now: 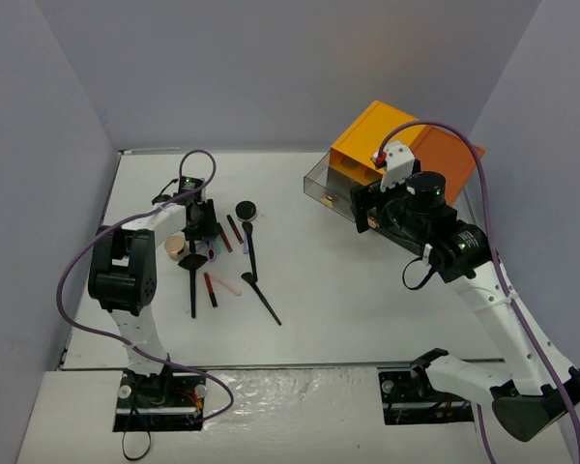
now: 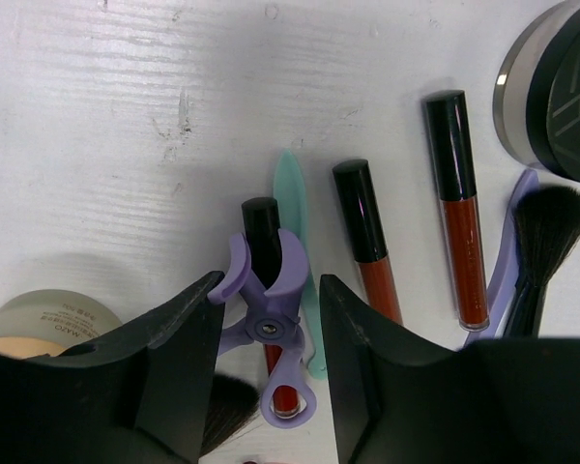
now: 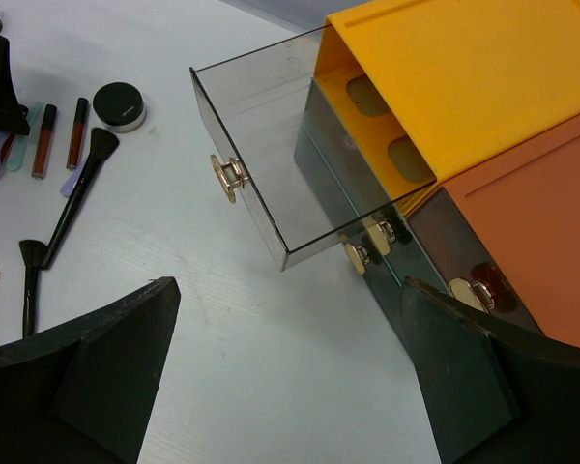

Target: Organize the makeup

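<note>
The makeup lies at the left of the table: a round black jar (image 1: 246, 210), a tan compact (image 1: 175, 246), black brushes (image 1: 192, 285) (image 1: 261, 295), and red (image 1: 211, 288) and pink (image 1: 225, 285) sticks. My left gripper (image 1: 202, 235) hangs low over them. In the left wrist view it (image 2: 270, 282) is closing, its jaws on either side of a purple clip-like tool (image 2: 269, 319) that lies across a red stick (image 2: 262, 227), not touching it. Two more red sticks (image 2: 367, 242) (image 2: 461, 222), a teal stick (image 2: 290, 193) and a brush (image 2: 541, 232) lie beside it. My right gripper (image 1: 367, 217) (image 3: 288, 290) is open and empty.
The orange-topped drawer box (image 1: 382, 145) stands at the back right. Its smoky clear top drawer (image 3: 261, 145) is pulled out and looks empty, with a gold knob (image 3: 230, 177). My right gripper hovers just in front of it. Grey walls enclose the table.
</note>
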Controlling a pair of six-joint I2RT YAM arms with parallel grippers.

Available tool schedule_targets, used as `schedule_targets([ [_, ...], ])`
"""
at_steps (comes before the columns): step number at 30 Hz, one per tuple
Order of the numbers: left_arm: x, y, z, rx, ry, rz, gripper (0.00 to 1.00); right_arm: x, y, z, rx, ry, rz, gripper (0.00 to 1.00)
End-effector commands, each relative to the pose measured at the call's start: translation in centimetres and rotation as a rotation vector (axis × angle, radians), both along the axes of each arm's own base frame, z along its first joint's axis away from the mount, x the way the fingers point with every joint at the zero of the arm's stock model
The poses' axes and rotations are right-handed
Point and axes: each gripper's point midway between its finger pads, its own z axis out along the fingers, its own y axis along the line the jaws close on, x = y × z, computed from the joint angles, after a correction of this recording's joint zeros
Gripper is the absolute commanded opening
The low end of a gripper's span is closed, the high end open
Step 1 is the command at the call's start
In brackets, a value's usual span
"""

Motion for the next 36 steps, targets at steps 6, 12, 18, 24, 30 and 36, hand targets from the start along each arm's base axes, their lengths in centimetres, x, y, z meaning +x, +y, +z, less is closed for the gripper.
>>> schedule_targets([
  [6, 2.3, -0.3, 3.7, -0.029, -0.133, -0.002, 0.23, 0.3, 0.3, 2.0, 0.026, -0.075, 0.013, 0.94],
  [12, 1.9, -0.6, 4.5, -0.051, -0.139, -0.003, 0.11, 0.2, 0.5, 2.3, 0.036, -0.077, 0.024, 0.94],
  [18, 1.7, -1.4, 8.6, -0.111, -0.211, 0.002, 0.11, 0.0, 1.5, 3.3, 0.072, -0.082, 0.068, 0.94],
  [24, 0.4, -2.9, 15.1, -0.246, -0.336, 0.014, 0.11, -0.4, 4.7, 4.0, 0.171, -0.032, 0.194, 0.92],
  [30, -1.5, -6.3, 23.6, -0.474, -0.514, -0.006, 0.11, -1.2, 10.4, 6.1, 0.389, 0.022, 0.383, 0.88],
  [36, -3.7, -7.8, 31.9, -0.665, -0.702, 0.010, 0.11, -2.1, 15.8, 7.6, 0.494, 0.052, 0.527, 0.83],
])
